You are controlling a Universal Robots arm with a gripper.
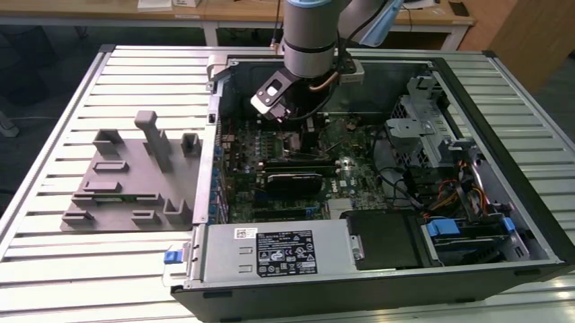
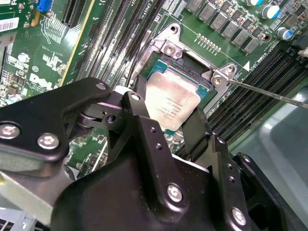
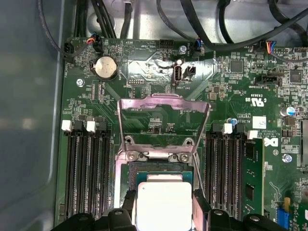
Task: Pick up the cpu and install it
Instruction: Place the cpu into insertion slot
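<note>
**A:** Second wrist view first. What is the hand [image 2: 169, 115] doing?

**B:** It's clamped on the cpu [image 2: 174, 101], with its fingers [image 2: 140, 94] against two opposite edges of the chip.

**A:** Where is the chip?

**B:** Directly over the socket [image 3: 161, 169], within its outline in both wrist views. I can't tell whether it's resting in the socket or held just above it.

**A:** So how far along is the task?

**B:** I'd say the pick-up is done and the placing is under way. The chip isn't released yet. The load plate [image 3: 163, 102] stands raised at the socket's far edge, and the lever [image 2: 269, 94] is swung out beside the socket. So nothing is locked down yet.

**A:** And the containers?

**B:** The case [image 1: 378, 296] lies open on the counter [image 1: 54, 121]. It holds the board [image 3: 226, 91], which carries the socket, with memory slots [image 3: 84, 168] on both sides of it. A grey holder [image 1: 126, 182] sits on the counter outside the case, well apart from the socket, toward the exterior view's left.
</note>
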